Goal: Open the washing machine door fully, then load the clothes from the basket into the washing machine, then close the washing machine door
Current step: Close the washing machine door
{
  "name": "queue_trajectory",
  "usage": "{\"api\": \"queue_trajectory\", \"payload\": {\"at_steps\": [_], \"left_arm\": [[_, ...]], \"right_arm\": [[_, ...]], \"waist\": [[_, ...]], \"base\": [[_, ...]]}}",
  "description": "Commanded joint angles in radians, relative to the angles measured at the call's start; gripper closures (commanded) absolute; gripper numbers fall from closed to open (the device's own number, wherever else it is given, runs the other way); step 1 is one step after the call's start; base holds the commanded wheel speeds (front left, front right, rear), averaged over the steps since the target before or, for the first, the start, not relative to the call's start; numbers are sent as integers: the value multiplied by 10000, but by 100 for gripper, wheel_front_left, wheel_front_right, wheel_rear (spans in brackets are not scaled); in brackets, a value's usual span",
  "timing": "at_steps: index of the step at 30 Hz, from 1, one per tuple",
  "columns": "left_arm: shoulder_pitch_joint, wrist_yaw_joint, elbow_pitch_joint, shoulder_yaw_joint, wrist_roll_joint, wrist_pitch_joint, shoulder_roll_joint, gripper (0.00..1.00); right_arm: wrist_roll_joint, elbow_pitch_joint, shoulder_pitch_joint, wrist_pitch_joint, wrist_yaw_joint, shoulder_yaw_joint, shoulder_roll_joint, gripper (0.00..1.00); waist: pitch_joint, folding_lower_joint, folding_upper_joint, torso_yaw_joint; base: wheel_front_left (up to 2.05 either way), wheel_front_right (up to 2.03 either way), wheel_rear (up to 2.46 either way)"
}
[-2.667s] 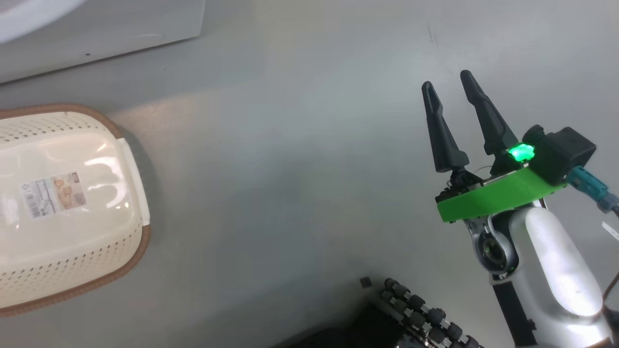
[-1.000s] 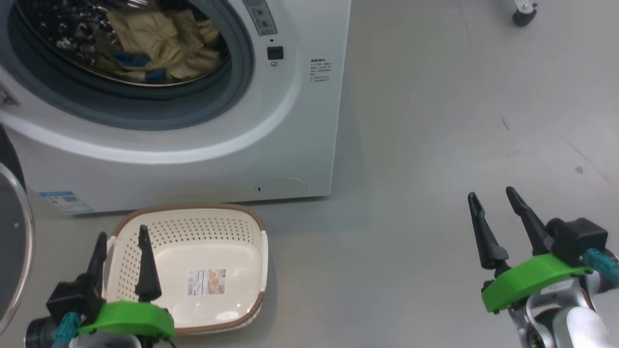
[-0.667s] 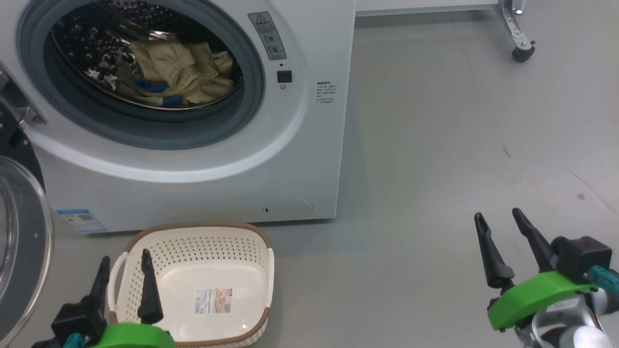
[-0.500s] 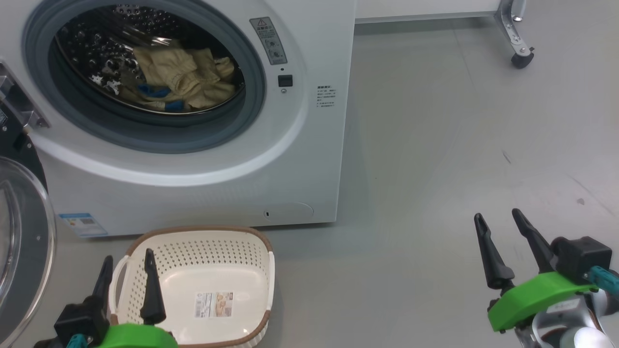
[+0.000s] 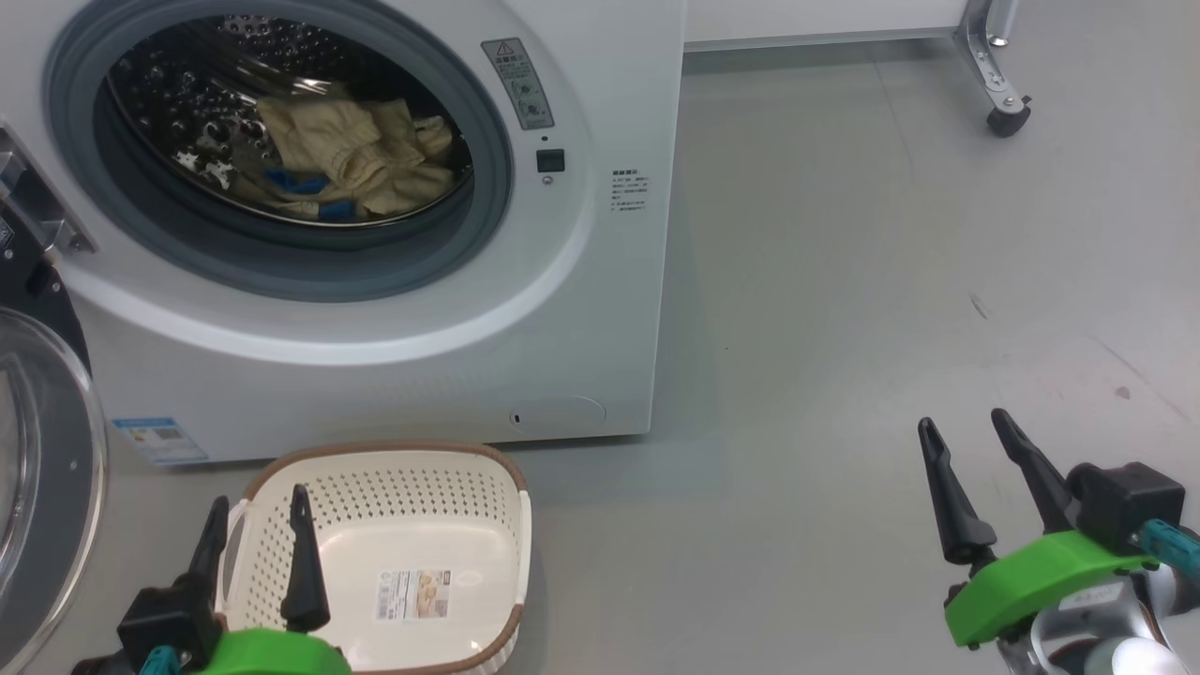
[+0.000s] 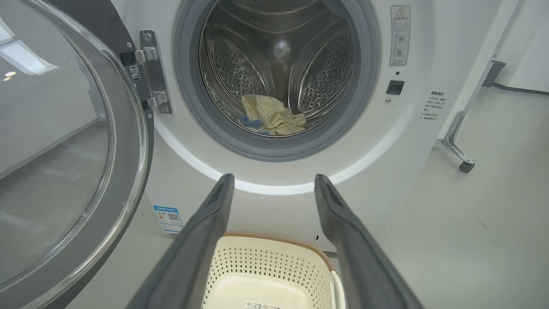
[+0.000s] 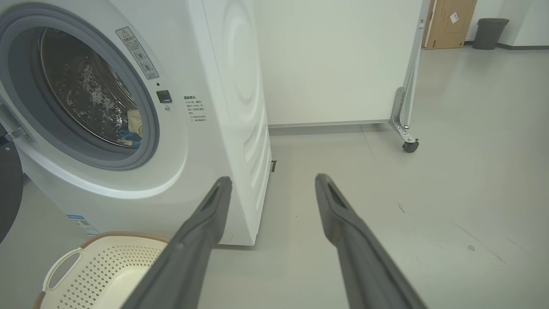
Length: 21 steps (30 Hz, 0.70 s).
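The white washing machine [image 5: 562,319] [image 6: 403,141] [image 7: 223,86] stands ahead on the left with its porthole uncovered. Cream-yellow clothes [image 5: 361,155] [image 6: 274,118] [image 7: 134,122] with blue patches lie in the steel drum. The washing machine door [image 5: 42,469] [image 6: 64,146] hangs swung out on the left, hinged beside the porthole. On the floor before the machine sits the cream basket [image 5: 441,511] [image 6: 266,266] [image 7: 98,270], with only a label on its base. My left gripper [image 5: 261,511] [image 6: 272,184] is open above the basket's left side. My right gripper [image 5: 966,427] [image 7: 272,182] is open over bare floor, far right of the machine.
Grey floor [image 5: 891,281] spreads to the right of the machine. A white panel on a castor leg [image 5: 1008,117] [image 7: 409,146] stands behind it at the right. A cardboard box [image 7: 448,17] and a dark bin [image 7: 489,28] sit far back.
The head camera has swung up and left from the floor to the machine, then settled. Both grippers stay open and hardly shift in the last second.
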<state>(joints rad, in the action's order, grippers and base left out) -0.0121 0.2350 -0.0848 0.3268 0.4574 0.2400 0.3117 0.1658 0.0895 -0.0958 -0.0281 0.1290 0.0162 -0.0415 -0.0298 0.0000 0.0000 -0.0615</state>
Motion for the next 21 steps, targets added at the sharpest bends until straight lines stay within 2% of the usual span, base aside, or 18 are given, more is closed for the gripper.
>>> {"api": "queue_trajectory", "payload": {"at_steps": [1,15,21], "left_arm": [[-351,105,343,-379,-130,-3,278,0],[-518,315,328,-132,-370,-179,331,0],[-526,575,328,-70,-522,-305,337,0]], "right_arm": [[32,389,241,-12,17,-218,-87,0],[56,348,231,4,17,-213,-87,0],[88,346,217,8,17,-177,-87,0]], "waist": [[-3,0,0,15],[52,0,0,118],[0,0,0,137]], "base": [[0,0,0],[-1,1,0],[-69,53,16]]}}
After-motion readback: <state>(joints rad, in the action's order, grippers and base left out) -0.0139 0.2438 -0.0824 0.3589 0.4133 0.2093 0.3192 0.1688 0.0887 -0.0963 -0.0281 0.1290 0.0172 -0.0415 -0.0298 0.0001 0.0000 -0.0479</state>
